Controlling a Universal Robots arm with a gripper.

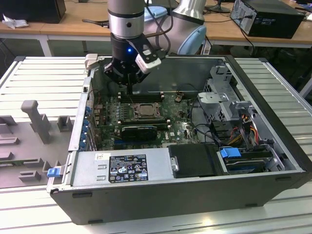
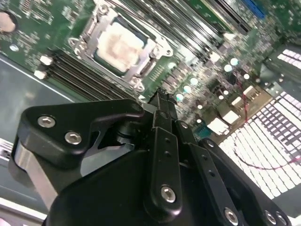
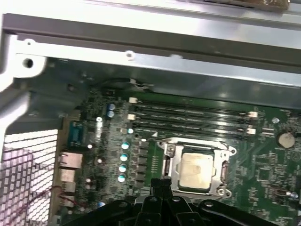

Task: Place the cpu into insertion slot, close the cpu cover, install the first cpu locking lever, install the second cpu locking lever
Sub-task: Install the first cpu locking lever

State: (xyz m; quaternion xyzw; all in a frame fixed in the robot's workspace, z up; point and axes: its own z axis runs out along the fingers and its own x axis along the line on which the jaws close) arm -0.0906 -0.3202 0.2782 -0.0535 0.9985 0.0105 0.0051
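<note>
The cpu (image 3: 196,170) already sits in the insertion slot (image 3: 221,173) on the green board, pale face up, seen in both wrist views. The cpu cover (image 3: 197,143) looks down around it w/ the chip showing thru its window, so steps 1–2 look done. Levers: can't tell if either is latched, prob. still left. The gripper (image 2: 162,101) hangs just above the board near the slot, fingers (image 2: 163,120) pressed together, holding nothing. The case (image 1: 273,161) lies open on the bench (image 1: 39,83).
</note>
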